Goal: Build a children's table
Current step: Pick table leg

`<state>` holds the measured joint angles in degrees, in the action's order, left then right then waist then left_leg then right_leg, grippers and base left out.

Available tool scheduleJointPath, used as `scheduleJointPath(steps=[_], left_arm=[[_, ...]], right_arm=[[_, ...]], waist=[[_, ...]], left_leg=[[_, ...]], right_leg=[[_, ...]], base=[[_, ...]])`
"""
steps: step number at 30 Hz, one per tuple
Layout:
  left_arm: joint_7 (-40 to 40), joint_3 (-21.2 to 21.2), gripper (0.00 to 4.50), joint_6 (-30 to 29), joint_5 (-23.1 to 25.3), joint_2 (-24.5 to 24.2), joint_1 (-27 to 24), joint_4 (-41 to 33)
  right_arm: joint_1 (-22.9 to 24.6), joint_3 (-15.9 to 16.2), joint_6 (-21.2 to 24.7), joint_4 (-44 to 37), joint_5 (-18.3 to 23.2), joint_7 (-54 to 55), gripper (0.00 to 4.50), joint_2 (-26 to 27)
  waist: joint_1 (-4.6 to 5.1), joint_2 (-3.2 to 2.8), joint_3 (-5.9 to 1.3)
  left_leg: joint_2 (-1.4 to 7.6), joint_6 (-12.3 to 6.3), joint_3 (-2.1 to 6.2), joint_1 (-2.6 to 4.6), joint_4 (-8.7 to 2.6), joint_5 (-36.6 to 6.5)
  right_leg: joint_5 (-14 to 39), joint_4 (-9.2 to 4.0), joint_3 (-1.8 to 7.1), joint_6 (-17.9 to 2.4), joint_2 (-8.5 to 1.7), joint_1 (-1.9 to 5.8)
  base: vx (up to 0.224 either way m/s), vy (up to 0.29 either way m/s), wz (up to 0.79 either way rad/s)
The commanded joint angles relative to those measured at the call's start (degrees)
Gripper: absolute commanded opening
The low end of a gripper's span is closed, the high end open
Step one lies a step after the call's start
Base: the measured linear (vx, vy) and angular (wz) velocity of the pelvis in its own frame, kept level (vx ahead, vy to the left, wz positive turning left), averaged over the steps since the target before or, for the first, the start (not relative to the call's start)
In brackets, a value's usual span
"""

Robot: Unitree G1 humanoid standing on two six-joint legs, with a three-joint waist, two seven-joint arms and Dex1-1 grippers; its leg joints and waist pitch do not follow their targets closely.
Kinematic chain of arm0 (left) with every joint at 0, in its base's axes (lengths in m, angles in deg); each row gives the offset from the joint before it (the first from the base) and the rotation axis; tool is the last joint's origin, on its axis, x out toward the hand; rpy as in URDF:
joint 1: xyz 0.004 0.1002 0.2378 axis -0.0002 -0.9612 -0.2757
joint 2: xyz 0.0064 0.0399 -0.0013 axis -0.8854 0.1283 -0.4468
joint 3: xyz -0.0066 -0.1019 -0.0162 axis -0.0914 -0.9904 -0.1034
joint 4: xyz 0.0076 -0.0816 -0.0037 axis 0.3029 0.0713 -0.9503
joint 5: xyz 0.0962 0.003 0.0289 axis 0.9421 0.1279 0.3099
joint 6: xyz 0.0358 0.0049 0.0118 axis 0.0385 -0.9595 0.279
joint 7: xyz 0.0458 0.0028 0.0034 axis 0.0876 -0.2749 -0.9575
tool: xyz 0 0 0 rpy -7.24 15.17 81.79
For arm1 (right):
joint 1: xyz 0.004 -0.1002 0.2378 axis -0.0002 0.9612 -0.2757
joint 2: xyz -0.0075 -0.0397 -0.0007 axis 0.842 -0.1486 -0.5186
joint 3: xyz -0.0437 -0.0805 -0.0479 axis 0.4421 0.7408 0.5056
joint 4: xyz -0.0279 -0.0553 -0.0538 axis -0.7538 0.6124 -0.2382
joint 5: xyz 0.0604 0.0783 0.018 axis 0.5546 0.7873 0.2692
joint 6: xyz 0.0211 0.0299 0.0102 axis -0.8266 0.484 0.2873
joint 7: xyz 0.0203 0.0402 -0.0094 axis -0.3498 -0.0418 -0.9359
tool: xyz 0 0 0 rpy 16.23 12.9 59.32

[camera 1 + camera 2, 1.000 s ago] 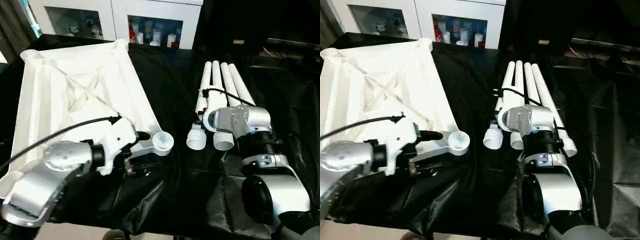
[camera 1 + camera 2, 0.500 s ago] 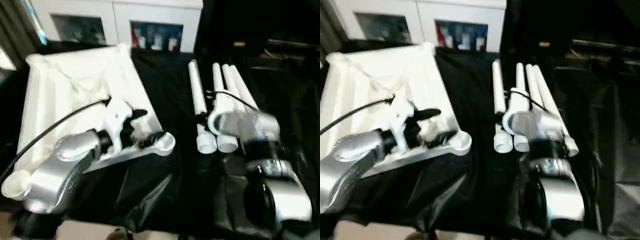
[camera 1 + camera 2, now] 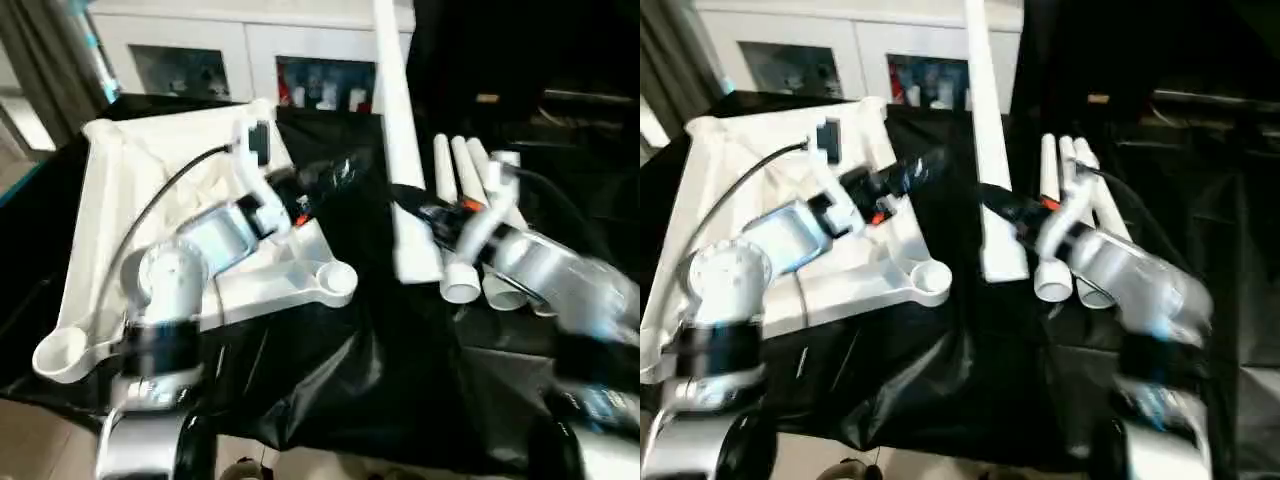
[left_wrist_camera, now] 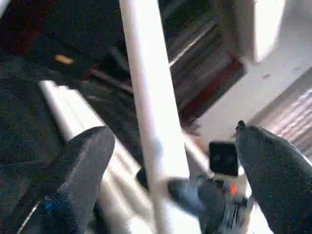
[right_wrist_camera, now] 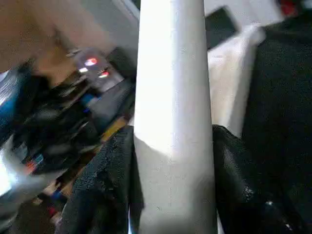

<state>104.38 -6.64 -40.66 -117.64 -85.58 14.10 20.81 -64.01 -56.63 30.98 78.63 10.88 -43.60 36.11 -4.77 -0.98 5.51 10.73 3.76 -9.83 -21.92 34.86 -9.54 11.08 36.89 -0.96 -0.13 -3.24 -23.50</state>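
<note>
The white table top lies underside up on the left, with a round corner socket at its near right corner. My right gripper is shut on one white table leg, holding it nearly upright above the cloth with its thick end down. In the right wrist view the leg sits between both black fingers. My left gripper is raised over the top's right edge, open, pointing at that leg. The held leg stands beyond the spread fingers. The other legs lie side by side on the right.
A black cloth covers the work surface. A white cabinet with glass-fronted compartments stands at the back. Dark equipment fills the back right.
My right gripper closed on one leg and lifted it from the row to nearly upright. My left arm rose from the near socket toward the leg. The camera also shifted.
</note>
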Motion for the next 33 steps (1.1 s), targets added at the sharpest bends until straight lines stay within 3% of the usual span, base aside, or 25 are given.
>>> scheduleJointPath(steps=[1,6,11,12,13,14,15,17,21,22,24,25,26,27,28,29,30,32,33], left_arm=[[-1.5,-0.9,4.5,-1.8,-2.0,1.0,1.5,0.8],[-3.7,-1.1,4.5,-4.0,-5.4,2.7,2.6,0.5],[-4.2,-1.2,4.5,-4.2,-5.7,4.0,2.9,0.5],[-4.5,-1.2,4.5,-4.3,-5.8,4.2,2.7,0.2],[-5.1,-1.1,4.5,-4.3,-5.7,4.4,2.6,-0.1],[-6.0,-0.9,4.32,-4.2,-5.3,4.6,2.5,-0.1],[-10.6,0.6,4.21,-3.0,-1.8,5.3,2.2,-0.2],[-13.9,0.6,4.11,-2.2,-0.4,6.1,2.3,-0.1],[-16.8,0.2,3.76,-1.6,0.2,7.1,2.2,-0.6],[-19.0,0.8,3.72,-0.3,2.4,7.6,1.5,-1.4],[-20.7,0.8,3.43,0.6,3.6,8.1,1.2,-1.5],[-21.8,0.6,3.43,1.1,4.2,8.4,0.9,-1.5],[-22.7,0.1,3.3,1.6,4.5,8.6,0.9,-1.3],[-22.7,0.1,3.3,1.6,4.5,8.6,0.9,-1.3],[-23.8,-0.3,3.23,1.9,4.6,8.9,0.9,-1.2],[-25.5,-1.0,3.02,2.5,4.9,9.3,1.1,-1.0],[-27.0,-1.7,2.93,3.3,5.2,9.6,1.3,-0.8],[-28.1,-2.1,2.82,3.7,5.4,9.8,1.4,-0.7],[-29.2,-2.4,2.73,4.2,5.8,10.0,1.5,-0.6]], right_arm=[[-0.1,1.6,0.9,-3.0,1.9,-2.8,1.83,-0.8],[0.7,3.9,0.2,-4.6,2.4,-5.1,1.83,-1.6],[1.3,6.5,-1.4,-4.8,0.6,-5.4,1.83,-2.4],[1.4,7.0,-1.7,-5.0,-0.1,-5.1,1.83,-2.5],[1.4,7.7,-2.3,-5.1,-0.9,-4.8,1.83,-2.7],[1.4,8.3,-2.7,-5.3,-1.8,-4.2,1.83,-2.8],[1.3,11.9,-5.1,-6.6,-6.2,-1.5,1.83,-3.3],[0.9,13.8,-5.7,-7.1,-8.5,1.4,1.83,-2.9],[0.6,16.1,-6.8,-7.6,-11.0,4.4,1.83,-2.4],[0.1,17.4,-7.2,-7.8,-12.3,6.2,1.83,-1.5],[-0.2,18.2,-7.5,-7.7,-13.2,7.0,1.83,-1.1],[-0.3,18.7,-7.7,-7.7,-13.7,7.5,1.83,-0.9],[-0.5,19.1,-8.0,-7.6,-14.3,7.9,1.83,-0.8],[-0.5,19.1,-8.0,-7.6,-14.3,7.9,1.83,-0.8],[-0.5,19.5,-8.3,-7.6,-15.0,8.4,1.83,-0.6],[-0.7,20.1,-8.8,-7.4,-15.6,8.8,1.83,-0.6],[-1.1,20.8,-9.2,-7.1,-16.3,9.2,1.83,-0.6],[-1.3,21.2,-9.5,-6.9,-16.7,9.3,1.83,-0.6],[-1.5,21.7,-9.7,-6.6,-17.3,9.8,1.83,-0.5]], waist=[[-0.37,1.08,-5.44],[-0.67,0.86,-5.57],[-0.76,0.75,-5.82],[-0.76,0.76,-5.85],[-0.76,0.37,-5.88],[-0.68,0.61,-5.9],[-0.6,0.21,-5.88],[-0.34,0.45,-5.78],[-0.17,0.38,-5.8],[-0.29,0.77,-5.82],[-0.12,0.59,-5.79],[-0.28,1.27,-5.83],[-0.3,0.92,-5.8],[-0.26,1.03,-5.79],[-0.21,1.57,-5.82],[-0.31,1.24,-5.84],[-0.21,1.85,-5.82],[-0.34,1.5,-5.82],[-0.24,1.74,-5.84]], left_leg=[[0.73,-0.79,0.03,0.45,-3.09,-7.2],[0.83,-0.48,0.13,0.53,-3.03,-7.4],[0.88,-0.93,0.22,0.29,-3.0,-5.7],[0.87,-1.04,0.21,0.28,-2.99,-5.4],[0.92,-1.06,0.29,0.27,-2.95,-5.3],[0.87,-1.17,0.24,0.25,-2.94,-5.2],[1.18,-0.81,0.39,0.28,-3.01,-5.5],[0.96,-0.56,0.34,0.31,-3.06,-6.0],[0.88,-0.24,0.33,0.33,-3.07,-6.8],[0.95,-0.41,0.36,0.34,-3.14,-6.6],[1.03,-0.42,0.38,0.27,-3.12,-6.5],[1.07,-0.54,0.36,0.31,-3.19,-6.4],[1.06,-0.49,0.26,0.35,-3.1,-6.4],[0.99,-0.5,0.27,0.29,-3.15,-6.6],[1.04,-0.57,0.19,0.31,-3.17,-6.5],[1.04,-0.57,0.27,0.31,-3.14,-6.1],[1.01,-0.61,0.17,0.21,-3.12,-6.1],[1.02,-0.59,0.25,0.24,-3.17,-6.2],[1.05,-0.58,0.23,0.28,-3.16,-6.2]], right_leg=[[11.8,-5.4,1.63,-11.4,-3.12,3.84],[12.8,-5.52,1.59,-10.7,-3.07,3.41],[8.7,-5.21,1.5,-11.4,-3.05,3.62],[8.3,-5.17,1.51,-11.4,-3.05,3.64],[7.6,-5.04,1.5,-11.6,-3.06,3.6],[7.1,-5.08,1.48,-11.7,-3.0,3.66],[6.9,-5.09,1.42,-11.7,-3.06,3.59],[8.0,-5.29,1.46,-10.9,-3.0,3.74],[10.4,-5.55,1.49,-10.3,-3.0,3.64],[10.4,-5.49,1.47,-10.0,-3.0,3.62],[10.2,-5.55,1.44,-10.1,-2.97,3.45],[10.6,-5.4,1.46,-9.9,-3.15,3.58],[10.8,-5.5,1.54,-9.6,-3.09,3.32],[10.5,-5.55,1.55,-9.5,-3.08,3.44],[10.3,-5.57,1.55,-9.5,-3.05,3.47],[9.6,-5.37,1.54,-9.6,-3.06,3.4],[9.3,-5.46,1.53,-9.4,-3.01,3.47],[9.6,-5.39,1.55,-9.3,-3.12,3.44],[9.7,-5.43,1.55,-9.0,-3.09,3.4]], base=[[0.0,0.0,0.0],[0.0,0.0,0.0],[0.0,0.0,0.0],[0.0,0.0,0.0],[0.0,0.0,0.0],[0.0,0.0,0.0],[0.0,0.0,0.0],[0.0,0.0,0.0],[0.0,0.0,0.0],[0.0,0.0,0.0],[0.0,0.0,0.0],[0.0,0.0,0.0],[0.0,0.0,0.0],[0.0,0.0,0.0],[0.0,0.0,0.0],[0.0,0.0,0.0],[0.0,0.0,0.0],[0.0,0.0,0.0],[0.0,0.0,0.0]])
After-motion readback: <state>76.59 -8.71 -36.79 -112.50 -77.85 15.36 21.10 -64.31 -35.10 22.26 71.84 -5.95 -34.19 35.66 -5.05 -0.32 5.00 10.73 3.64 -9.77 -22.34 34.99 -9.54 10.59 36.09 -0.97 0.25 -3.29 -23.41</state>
